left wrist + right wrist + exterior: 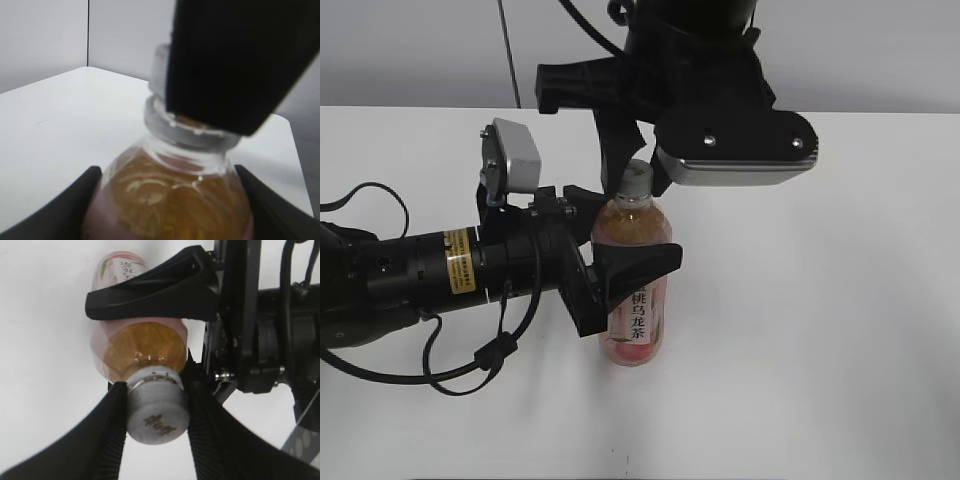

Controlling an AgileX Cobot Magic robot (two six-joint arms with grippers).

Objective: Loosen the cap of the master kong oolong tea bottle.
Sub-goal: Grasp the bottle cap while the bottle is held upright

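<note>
Bottle (638,285) stands upright on the counter (820,350), my left claw (620,270) clamped around its body and my right claw (155,410) closed on the cap (157,412) from above, so both grips look set and I judge only the twist remains.

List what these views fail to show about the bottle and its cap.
- Exterior view: the cap is half hidden behind the right end effector; the left end effector hides part of the bottle label.
- Left wrist view: the cap is blurred and mostly covered by a dark finger.
- Right wrist view: the cap's top mark is too blurred to read.
</note>
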